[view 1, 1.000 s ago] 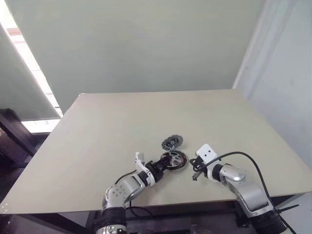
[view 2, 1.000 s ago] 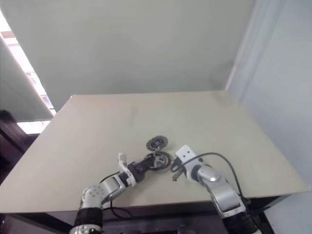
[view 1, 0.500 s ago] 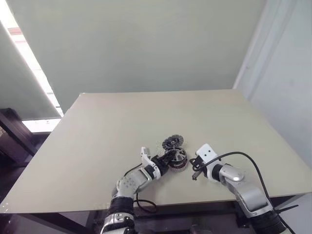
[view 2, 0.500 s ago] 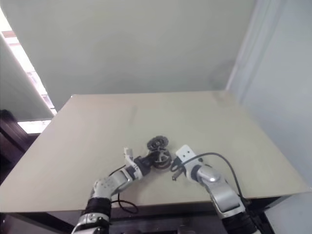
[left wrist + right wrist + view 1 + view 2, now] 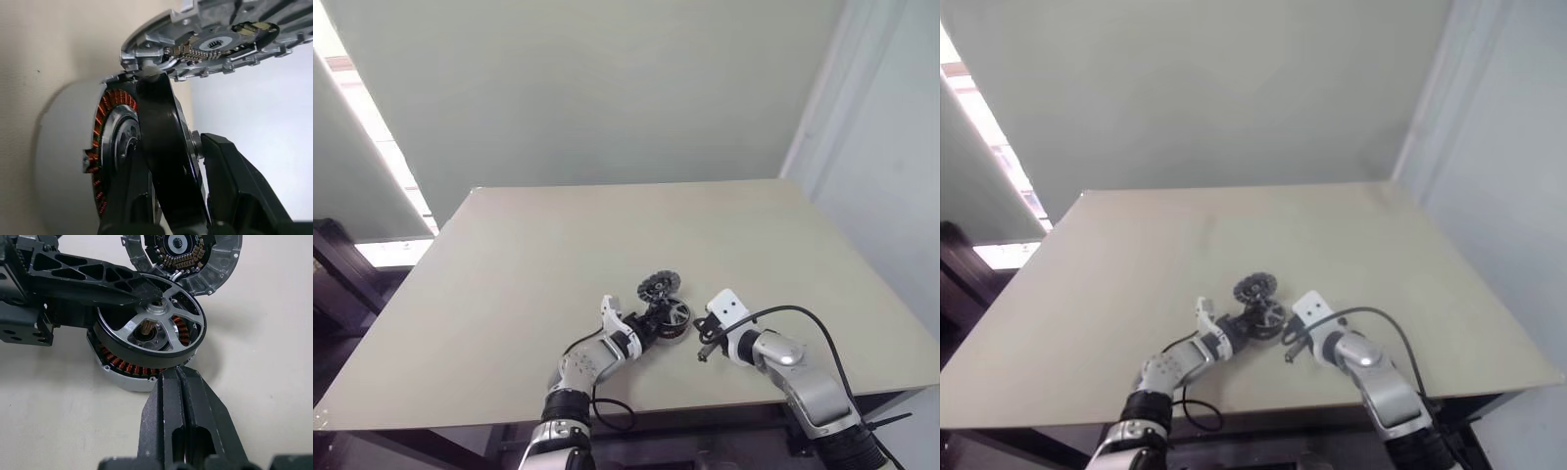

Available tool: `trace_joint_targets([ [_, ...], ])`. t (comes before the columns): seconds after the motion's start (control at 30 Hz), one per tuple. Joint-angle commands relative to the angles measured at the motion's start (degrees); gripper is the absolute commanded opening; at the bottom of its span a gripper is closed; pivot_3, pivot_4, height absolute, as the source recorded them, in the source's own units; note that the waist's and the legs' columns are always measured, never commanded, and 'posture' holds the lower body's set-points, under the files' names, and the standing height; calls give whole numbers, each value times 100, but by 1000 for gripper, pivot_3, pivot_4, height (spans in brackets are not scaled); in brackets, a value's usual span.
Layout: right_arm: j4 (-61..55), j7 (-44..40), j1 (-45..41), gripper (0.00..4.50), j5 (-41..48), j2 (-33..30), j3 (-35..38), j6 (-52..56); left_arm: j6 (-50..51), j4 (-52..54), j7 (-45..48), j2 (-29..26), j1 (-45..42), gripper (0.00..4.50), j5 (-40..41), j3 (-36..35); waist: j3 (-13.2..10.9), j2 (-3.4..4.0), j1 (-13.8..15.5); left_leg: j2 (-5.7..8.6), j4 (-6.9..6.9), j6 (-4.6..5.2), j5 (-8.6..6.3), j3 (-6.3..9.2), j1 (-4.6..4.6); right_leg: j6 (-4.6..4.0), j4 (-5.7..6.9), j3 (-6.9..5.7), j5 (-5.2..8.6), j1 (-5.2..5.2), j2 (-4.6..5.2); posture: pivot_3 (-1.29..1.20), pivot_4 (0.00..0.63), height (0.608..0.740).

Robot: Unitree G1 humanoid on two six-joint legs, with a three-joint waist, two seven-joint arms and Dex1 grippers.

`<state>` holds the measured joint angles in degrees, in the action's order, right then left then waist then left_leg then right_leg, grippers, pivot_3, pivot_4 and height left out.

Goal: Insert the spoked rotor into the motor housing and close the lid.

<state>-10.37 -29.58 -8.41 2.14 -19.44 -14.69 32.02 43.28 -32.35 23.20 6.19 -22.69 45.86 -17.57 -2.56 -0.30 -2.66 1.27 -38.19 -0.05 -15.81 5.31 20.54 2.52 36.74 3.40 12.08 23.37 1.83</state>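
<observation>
The spoked rotor [image 5: 146, 357], with a black rim and silver spokes, lies tilted on top of the motor housing [image 5: 122, 369], whose copper windings show beneath it. My left gripper [image 5: 651, 319] is shut on the rotor's rim, one black finger [image 5: 88, 279] lying across its top towards the hub. The lid [image 5: 215, 269], grey with a notched rim, rests on the table just beyond, touching the rotor's far edge. My right gripper [image 5: 177, 374] is shut and empty, its tips right at the near edge of the rotor and housing. In the left wrist view the rotor [image 5: 164, 147] stands edge-on between my fingers.
All three discs sit near the front middle of the beige table [image 5: 558, 245]. A black cable [image 5: 803, 313] loops over my right forearm. The table's front edge runs close behind both arms.
My left gripper has moved forward and a little right with the rotor, bringing it over the housing and against the lid. The right arm has kept still.
</observation>
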Motion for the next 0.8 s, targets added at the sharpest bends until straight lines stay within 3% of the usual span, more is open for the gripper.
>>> trace_joint_targets([
  [0.03, -249, 59, -75, 0, 33, 14, 110, -35, -140, 3, -14, -5, -157, 1045, -54, -92, 0, 0, 0, 0, 0, 0, 0, 0, 0, 0, 0, 0, 0, 0, 0, 0, 0, 740],
  [0.13, -243, 77, -83, 0, 29, 22, 119, -43, -214, -84, -49, 21, -193, 1045, -136, -95, 0, 0, 1, 0, 0, 0, 0, 0, -1, 0, 0, 0, 0, -1, 0, 0, 0, 740],
  [0.47, -213, 144, -67, 0, 36, 21, 127, -69, -136, -54, -79, 7, -212, 4351, -237, -53, 3, -1, -1, 0, -2, 0, 1, 0, -10, 0, 1, 0, 0, -13, 0, 0, 0, 740],
  [0.8, -70, 135, -122, 0, 32, 67, 111, -146, 839, 1784, -837, -161, 95, 4470, -7, 120, 2, -2, -16, -2, 2, 0, 0, 2, -3, 2, 1, 1, -1, -1, -1, 0, 0, 740],
])
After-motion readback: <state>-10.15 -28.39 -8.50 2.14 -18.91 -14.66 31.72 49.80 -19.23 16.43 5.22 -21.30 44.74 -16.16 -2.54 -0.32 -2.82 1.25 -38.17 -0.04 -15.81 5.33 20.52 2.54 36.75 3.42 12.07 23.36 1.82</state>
